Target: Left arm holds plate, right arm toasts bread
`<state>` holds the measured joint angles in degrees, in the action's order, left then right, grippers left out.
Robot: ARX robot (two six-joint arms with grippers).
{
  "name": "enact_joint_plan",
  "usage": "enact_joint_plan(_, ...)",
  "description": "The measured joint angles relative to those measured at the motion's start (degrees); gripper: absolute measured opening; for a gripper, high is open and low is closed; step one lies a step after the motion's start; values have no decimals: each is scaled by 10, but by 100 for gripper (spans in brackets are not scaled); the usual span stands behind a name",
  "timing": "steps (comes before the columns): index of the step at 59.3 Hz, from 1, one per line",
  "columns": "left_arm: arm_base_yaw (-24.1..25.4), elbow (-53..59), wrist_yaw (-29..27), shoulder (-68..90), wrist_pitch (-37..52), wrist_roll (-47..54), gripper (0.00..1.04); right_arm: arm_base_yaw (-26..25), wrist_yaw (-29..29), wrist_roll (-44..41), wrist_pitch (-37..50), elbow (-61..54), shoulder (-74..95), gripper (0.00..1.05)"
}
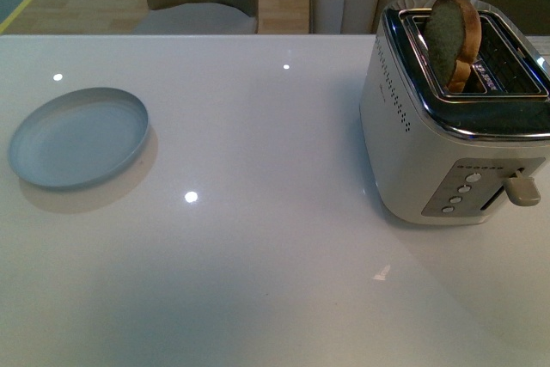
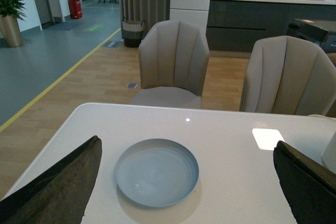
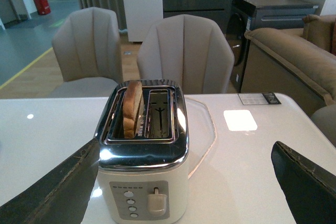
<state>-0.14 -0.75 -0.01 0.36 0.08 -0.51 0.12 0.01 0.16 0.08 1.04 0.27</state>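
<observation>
bread (image 1: 453,40) upright in toaster (image 1: 455,118) slot, at 2 o'clock on white table (image 1: 258,281). plate (image 1: 79,137) bare at 9 o'clock, well apart. left gripper (image 2: 184,182) and right gripper (image 3: 178,182) both spread wide, gripping nothing.

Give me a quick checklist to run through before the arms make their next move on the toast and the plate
1. Bread standing up out of a toaster slot, reachable from above: ok.
2. Toaster lever position, up or down: cannot tell.
3. Plate empty, flat on the table, apart from the toaster: ok.
4. Left gripper open, fingers well clear of the plate: ok, though not yet holding it.
5. Right gripper open, fingers wide and well clear of the toaster: ok.
6. Bread toasted enough: cannot tell.
</observation>
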Motion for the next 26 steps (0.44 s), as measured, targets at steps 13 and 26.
enact_joint_plan(13,0,0,0,0,0,0,98,0,0,0,0,0,0,96)
enact_joint_plan(26,0,0,0,0,0,0,98,0,0,0,0,0,0,96)
